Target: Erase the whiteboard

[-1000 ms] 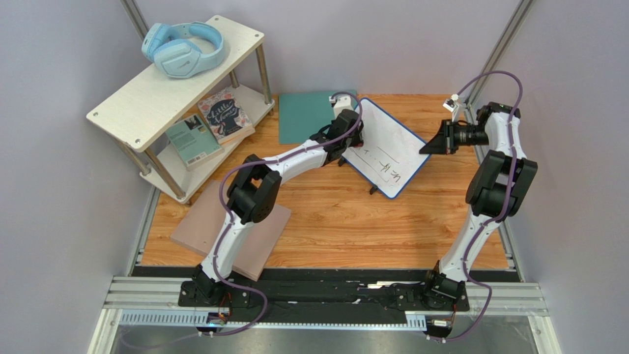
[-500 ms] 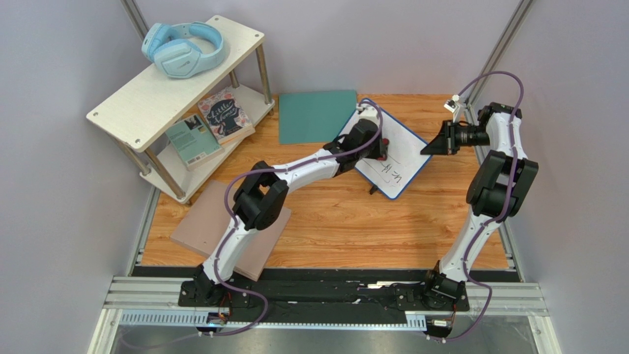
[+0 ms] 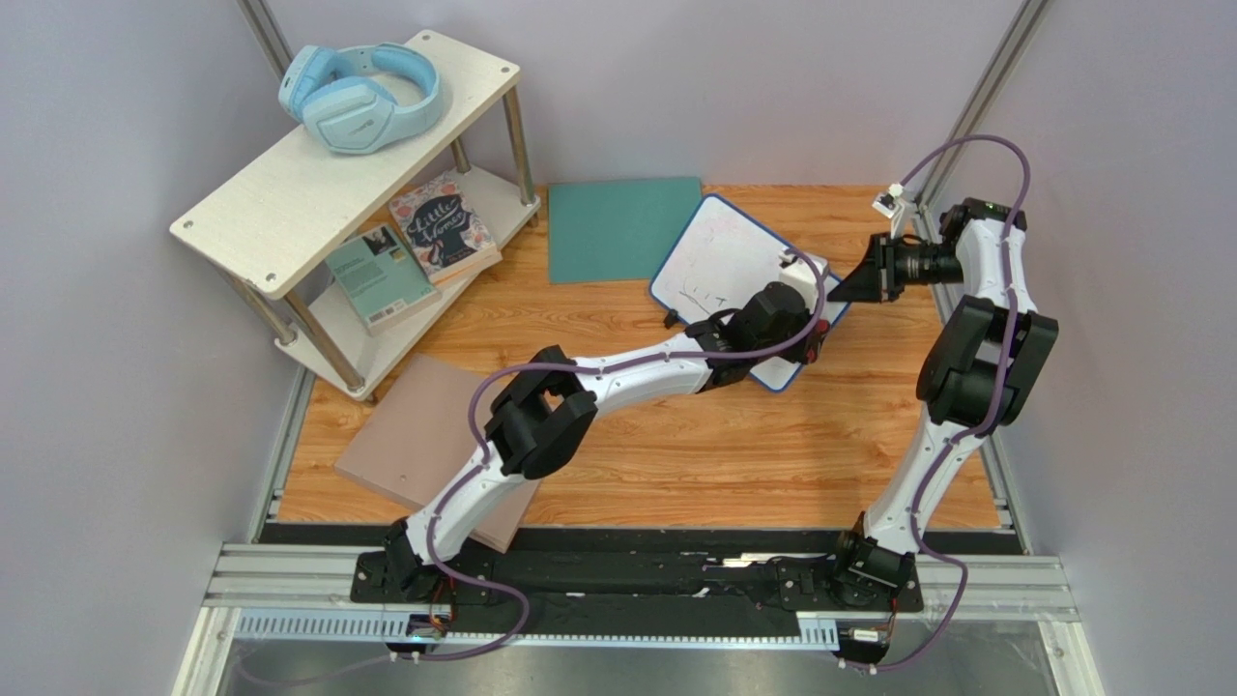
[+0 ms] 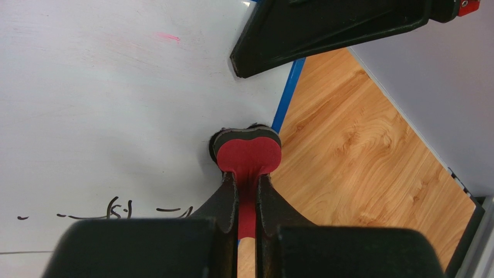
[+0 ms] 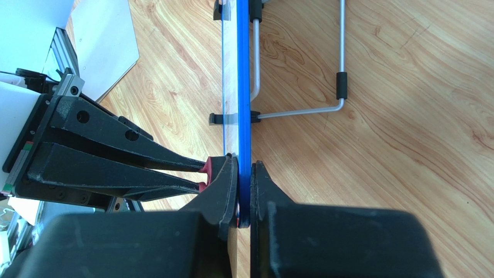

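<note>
Wooden tabletop (image 3: 654, 435): whiteboard (image 3: 719, 261) propped far, right of centre. My right end effector (image 5: 243, 197) clamped on its blue frame; my left end effector (image 4: 247, 194) clamped on red eraser (image 4: 248, 156) at board's near-right edge.

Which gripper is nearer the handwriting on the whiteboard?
Left. The left gripper presses a red eraser on the whiteboard just beside the handwriting; the right gripper clamps the blue frame at the edge, farther off.

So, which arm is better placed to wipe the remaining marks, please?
Left: the left fingers hold the red eraser on the whiteboard near the marks; the right fingers clamp its frame.
</note>
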